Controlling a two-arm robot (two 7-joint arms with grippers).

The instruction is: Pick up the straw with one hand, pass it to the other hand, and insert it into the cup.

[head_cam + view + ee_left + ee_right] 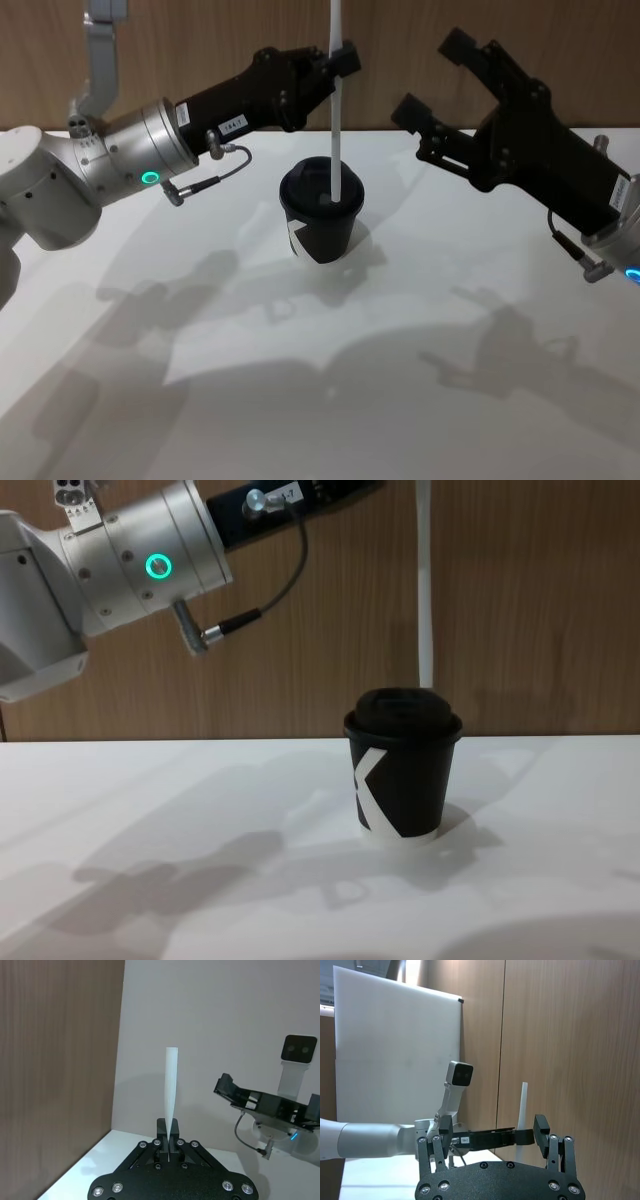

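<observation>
- I have the straw (338, 100) clamped upright in the fingers of my left gripper (343, 58), directly over the cup (321, 212); in the head view its lower end meets the domed lid, so I judge I am at the insertion step, with the hand-over already done.
- From the chest view the straw drops straight to the lid top, but I cannot tell whether the tip has entered the lid's opening or only rests on it.
- My right gripper (425, 75) hangs to the right of the cup, raised off the desk, fingers spread apart and holding nothing.
- Next move, as I see it: push the left gripper straight down, keeping the straw vertical so it slides in without tipping the light cup, then part the fingers.
- The cup stands upright near the middle of the white desk (300, 400), its white angular mark facing me.
- The desk is plain and matte, with soft shadows of both arms on it.
- Behind it runs a brown wood-panelled wall (540, 600); the right wrist view also catches a white board (395, 1050) leaning against the panelling.
</observation>
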